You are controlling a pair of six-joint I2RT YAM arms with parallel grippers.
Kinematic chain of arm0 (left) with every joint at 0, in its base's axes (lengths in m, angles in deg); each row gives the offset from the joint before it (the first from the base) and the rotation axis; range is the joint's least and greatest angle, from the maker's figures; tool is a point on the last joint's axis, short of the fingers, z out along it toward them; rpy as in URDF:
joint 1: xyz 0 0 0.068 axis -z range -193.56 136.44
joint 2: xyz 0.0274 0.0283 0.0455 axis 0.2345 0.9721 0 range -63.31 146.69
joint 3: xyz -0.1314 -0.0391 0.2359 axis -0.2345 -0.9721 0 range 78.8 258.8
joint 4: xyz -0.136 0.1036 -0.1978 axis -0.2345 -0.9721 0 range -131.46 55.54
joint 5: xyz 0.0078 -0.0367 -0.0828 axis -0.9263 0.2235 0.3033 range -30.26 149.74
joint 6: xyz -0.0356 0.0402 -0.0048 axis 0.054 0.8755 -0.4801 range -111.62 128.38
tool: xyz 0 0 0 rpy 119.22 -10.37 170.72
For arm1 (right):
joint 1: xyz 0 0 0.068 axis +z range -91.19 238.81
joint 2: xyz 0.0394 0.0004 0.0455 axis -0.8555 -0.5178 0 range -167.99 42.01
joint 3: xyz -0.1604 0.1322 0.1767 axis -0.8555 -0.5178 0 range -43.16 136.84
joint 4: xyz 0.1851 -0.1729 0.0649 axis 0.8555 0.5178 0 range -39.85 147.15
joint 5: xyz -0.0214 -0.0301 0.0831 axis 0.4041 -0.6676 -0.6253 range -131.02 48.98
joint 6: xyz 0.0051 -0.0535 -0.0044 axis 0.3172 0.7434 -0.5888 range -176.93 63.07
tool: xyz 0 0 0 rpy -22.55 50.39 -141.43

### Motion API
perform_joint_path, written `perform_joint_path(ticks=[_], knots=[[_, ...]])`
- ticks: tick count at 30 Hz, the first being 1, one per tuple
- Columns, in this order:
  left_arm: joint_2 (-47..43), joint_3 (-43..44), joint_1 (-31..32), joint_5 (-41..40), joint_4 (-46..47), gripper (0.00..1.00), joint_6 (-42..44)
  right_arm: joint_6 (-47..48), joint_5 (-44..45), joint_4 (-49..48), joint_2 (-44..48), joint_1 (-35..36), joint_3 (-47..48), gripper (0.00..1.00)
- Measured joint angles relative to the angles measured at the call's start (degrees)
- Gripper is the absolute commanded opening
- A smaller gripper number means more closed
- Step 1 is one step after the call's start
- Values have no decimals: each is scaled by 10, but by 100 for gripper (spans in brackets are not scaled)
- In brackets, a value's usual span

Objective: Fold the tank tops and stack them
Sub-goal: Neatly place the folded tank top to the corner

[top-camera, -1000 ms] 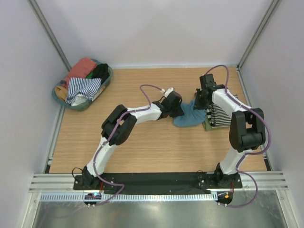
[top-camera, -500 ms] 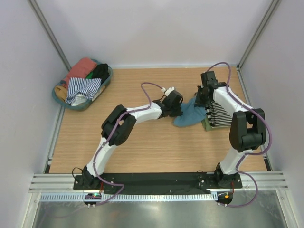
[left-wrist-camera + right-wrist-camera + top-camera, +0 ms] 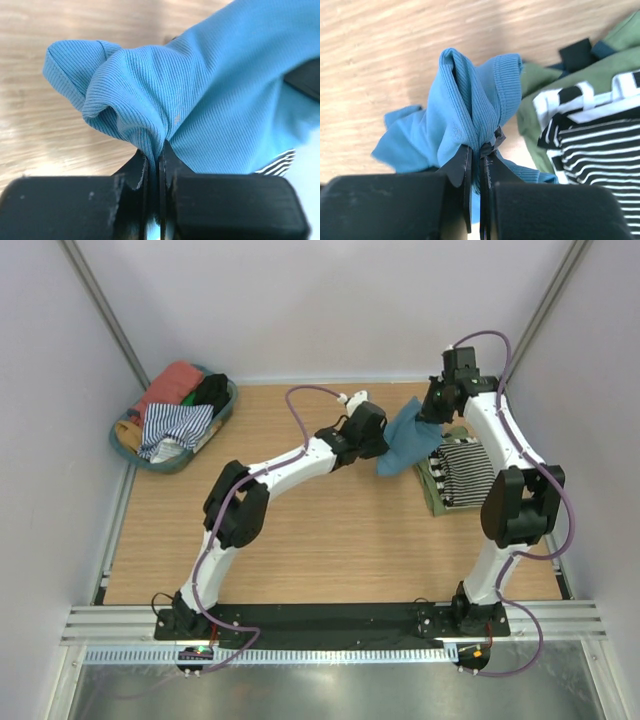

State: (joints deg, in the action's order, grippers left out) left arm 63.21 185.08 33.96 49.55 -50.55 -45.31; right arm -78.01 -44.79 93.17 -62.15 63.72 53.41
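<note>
My left jaws and right jaws each pinch tight a bunched edge of the blue top [image 3: 405,436], likely light and limp, beside the striped top [image 3: 472,468].

No word, brand, number or sign can be read on the teal tank top [image 3: 405,435], the striped tank top [image 3: 470,472] or the basket [image 3: 232,398].

Teal top [image 3: 220,95] seen as fine-ribbed matt knit cloth, table [image 3: 330,550] shown as smooth pale wood grain with slight sheen, left gripper [image 3: 159,162] seen in matt black plastic, lightly scuffed, striped top [image 3: 470,472] at 3 o'clock in soft matt cloth
</note>
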Motion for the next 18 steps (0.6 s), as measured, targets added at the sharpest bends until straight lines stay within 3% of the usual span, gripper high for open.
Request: perform_joint_path(ticks=[10, 18], knots=[[0, 41, 7, 4, 14, 0, -1, 0, -8, 34, -10, -51, 24, 1], [13, 83, 51, 25, 55, 0, -2, 0, -10, 38, 94, -128, -55, 1]])
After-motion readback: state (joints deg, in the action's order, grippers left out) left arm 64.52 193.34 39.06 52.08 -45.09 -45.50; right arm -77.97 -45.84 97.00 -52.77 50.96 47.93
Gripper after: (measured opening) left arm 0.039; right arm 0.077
